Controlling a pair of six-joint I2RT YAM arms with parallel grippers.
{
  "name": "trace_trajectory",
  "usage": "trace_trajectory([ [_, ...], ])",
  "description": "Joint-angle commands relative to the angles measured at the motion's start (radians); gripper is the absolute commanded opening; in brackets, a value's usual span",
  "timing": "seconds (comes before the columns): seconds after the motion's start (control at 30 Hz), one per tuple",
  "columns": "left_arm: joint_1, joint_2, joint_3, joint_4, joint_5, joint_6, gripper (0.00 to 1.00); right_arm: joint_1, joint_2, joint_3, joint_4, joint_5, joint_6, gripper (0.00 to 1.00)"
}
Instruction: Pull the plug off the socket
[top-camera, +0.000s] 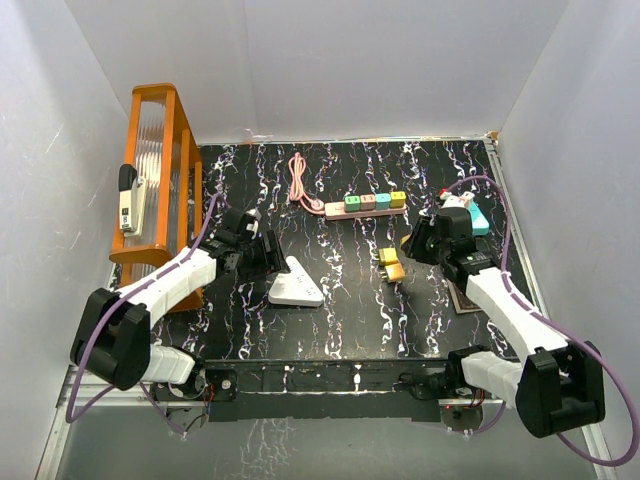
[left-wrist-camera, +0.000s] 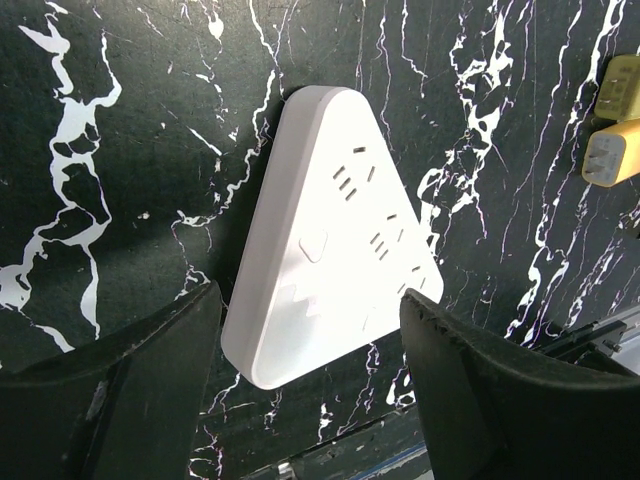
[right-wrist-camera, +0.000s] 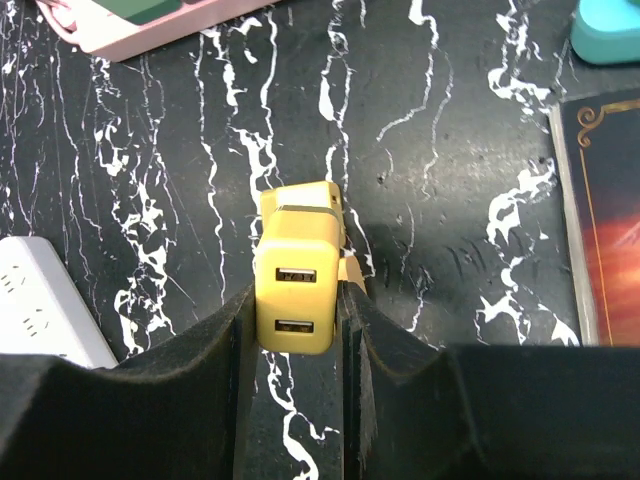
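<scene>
3 yellow plugs appear off the triangular socket (left-wrist-camera: 330, 200); right gripper (right-wrist-camera: 297, 308) pinches one, left gripper (left-wrist-camera: 310, 295) stands spread.

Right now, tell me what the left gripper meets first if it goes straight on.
Probably the white socket, lying straight ahead of the left gripper, between its open fingers; depth is unclear.

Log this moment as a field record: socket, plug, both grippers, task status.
socket: white triangular socket, lying flat, nothing plugged in
plug: 3 yellow plugs, apart from the socket, to its right in the top view
left gripper: left gripper open, one finger on each side of the socket's near corner
right gripper: right gripper shut on one yellow plug
status: plug is off the socket
</scene>
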Motion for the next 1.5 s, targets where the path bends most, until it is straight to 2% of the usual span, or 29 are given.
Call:
trace_trajectory([
  [0.0,0.003,-0.052,0.006,-0.035,0.022,0.006,0.71,-0.049,-0.053,-0.03,-0.031,-0.076,0.051,0.0],
  [0.2,0.003,-0.095,-0.008,-0.043,0.043,-0.003,0.74,-0.106,-0.053,-0.107,-0.029,-0.225,0.087,0.0],
  [0.53,0.002,-0.08,0.012,-0.035,0.083,0.014,0.78,-0.114,-0.121,-0.108,-0.142,-0.227,0.167,0.0],
  [0.67,0.0,-0.071,0.019,-0.023,0.099,0.009,0.78,-0.114,-0.104,-0.12,-0.167,-0.397,0.194,0.01],
  [0.77,-0.002,-0.065,0.021,-0.016,0.1,0.013,0.79,-0.115,-0.111,-0.171,-0.101,-0.473,0.223,0.05],
  [1.0,-0.012,-0.069,0.024,-0.023,0.103,0.014,0.79,-0.115,-0.034,-0.216,-0.043,-0.435,0.205,0.07],
  [1.1,-0.012,-0.085,0.021,-0.04,0.091,0.02,0.79,-0.116,-0.016,-0.226,-0.036,-0.399,0.198,0.13],
  [1.23,-0.012,-0.099,0.007,-0.043,0.086,0.021,0.79,-0.119,-0.022,-0.253,-0.015,-0.363,0.206,0.29],
  [1.47,-0.012,-0.112,0.011,-0.054,0.083,0.022,0.79,-0.123,-0.056,-0.248,-0.035,-0.258,0.213,0.5],
])
